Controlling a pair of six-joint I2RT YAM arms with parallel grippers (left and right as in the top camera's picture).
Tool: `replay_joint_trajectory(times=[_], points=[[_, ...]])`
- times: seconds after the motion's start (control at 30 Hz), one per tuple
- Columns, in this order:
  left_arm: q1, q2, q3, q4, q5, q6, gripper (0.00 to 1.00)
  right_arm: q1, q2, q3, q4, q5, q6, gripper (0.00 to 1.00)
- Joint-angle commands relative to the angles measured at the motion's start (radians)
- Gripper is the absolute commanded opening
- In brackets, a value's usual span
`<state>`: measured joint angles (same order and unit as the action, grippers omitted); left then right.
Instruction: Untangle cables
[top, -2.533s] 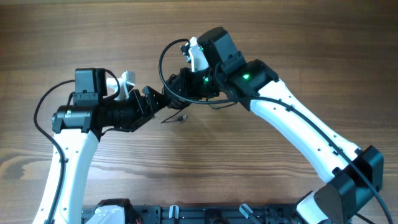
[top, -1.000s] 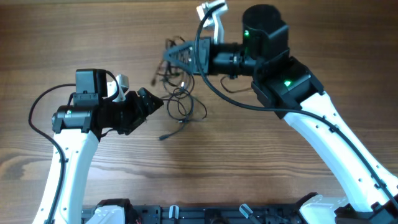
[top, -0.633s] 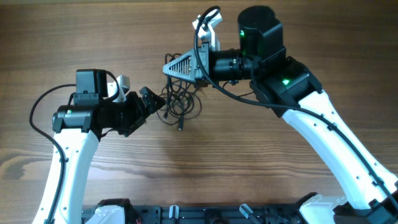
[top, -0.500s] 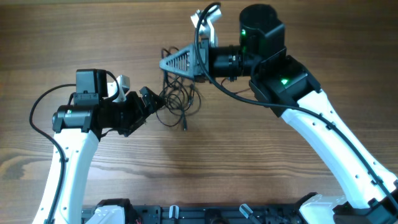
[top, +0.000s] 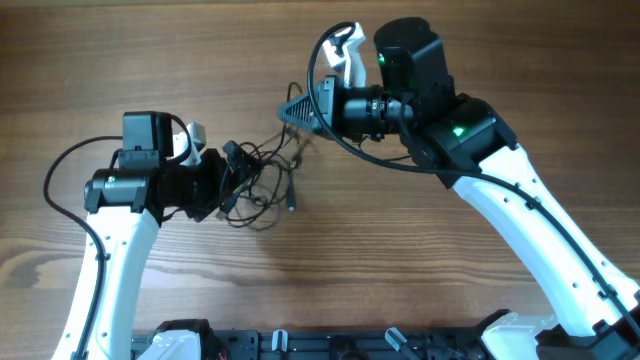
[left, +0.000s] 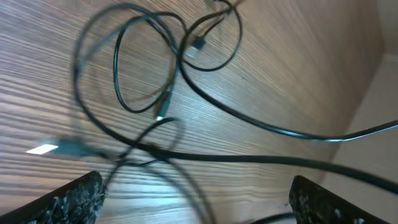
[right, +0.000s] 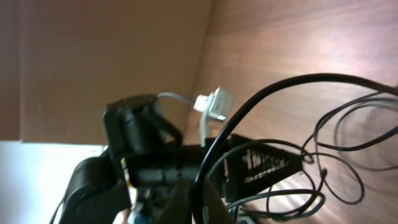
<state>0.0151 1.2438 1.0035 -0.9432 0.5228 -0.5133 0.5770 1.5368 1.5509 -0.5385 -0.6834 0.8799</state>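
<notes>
The cables (top: 262, 186) are thin black cords hanging as loose overlapping loops above the wood table, just right of my left gripper (top: 232, 172). In the left wrist view the loops (left: 149, 81) and small plug ends hang above the wood. The left gripper (left: 199, 202) is open, its fingertips wide apart, with strands crossing between them. My right gripper (top: 288, 111) points left above the loops, pinched shut on a cable strand that runs down to the bundle. The right wrist view shows the thin loops (right: 339, 149) beyond its finger (right: 261, 165).
A plug end (top: 291, 205) hangs at the right edge of the loops. The right arm's thick dark cable (top: 322, 90) arcs beside its gripper. The left arm (right: 134, 143) fills the lower left of the right wrist view. A black rail (top: 330, 345) runs along the table's near edge.
The right gripper has risen with a strand. The loops have swung left toward the left gripper and spread out wider. The left arm has stayed put.
</notes>
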Motion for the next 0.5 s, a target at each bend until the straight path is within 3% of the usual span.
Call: replay_joint_trajectory(times=[0.0,0.13,0.23,0.47], points=[[0.003,0.001,0.008,-0.013,-0.140,-0.073,1.00,-0.003,-0.001,0.006,-0.029,0.132,-0.068,0.04],[0.003,0.001,0.008,-0.060,-0.390,-0.243,1.00,-0.003,-0.001,0.006,-0.165,0.457,-0.039,0.04],[0.003,0.007,0.008,-0.088,-0.519,-0.293,1.00,-0.003,-0.001,0.006,-0.254,0.694,0.042,0.04],[0.003,0.118,0.008,-0.091,-0.591,-0.359,1.00,-0.002,0.000,0.006,-0.273,0.643,0.039,0.05]])
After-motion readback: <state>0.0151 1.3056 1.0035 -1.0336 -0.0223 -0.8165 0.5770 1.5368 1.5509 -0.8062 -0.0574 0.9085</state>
